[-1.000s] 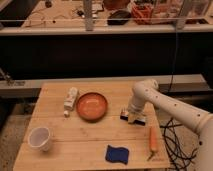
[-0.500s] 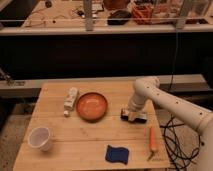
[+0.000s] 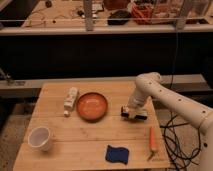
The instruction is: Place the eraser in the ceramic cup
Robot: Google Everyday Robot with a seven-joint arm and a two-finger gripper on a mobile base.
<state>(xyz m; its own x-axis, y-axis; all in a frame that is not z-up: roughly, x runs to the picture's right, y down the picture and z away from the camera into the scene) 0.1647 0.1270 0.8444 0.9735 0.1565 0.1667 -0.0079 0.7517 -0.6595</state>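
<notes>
Eraser (image 3: 142,117) first: in the single camera view it is held just above the wooden surface (image 3: 75,129), just right of the orange-brown bowl (image 3: 92,106) and well apart from the white cup (image 3: 40,138), which stands upright near the front left corner. The gripper (image 3: 131,112) is down right over the eraser's left part, at the end of the white arm (image 3: 160,94) reaching in from the right. It has closed on the bar.

I judge the eraser to be light, stiff and a little grippy, not fragile. A pinch across its narrow width near the middle should hold it level, and it would then need tipping end-down to slide into the cup.

Also on the surface are a whitish bottle (image 3: 70,99) left of the bowl, a blue sponge (image 3: 116,154) at the front, and an orange carrot-like stick (image 3: 152,140) at the right.

No brand, label or writing can be read on anything.
</notes>
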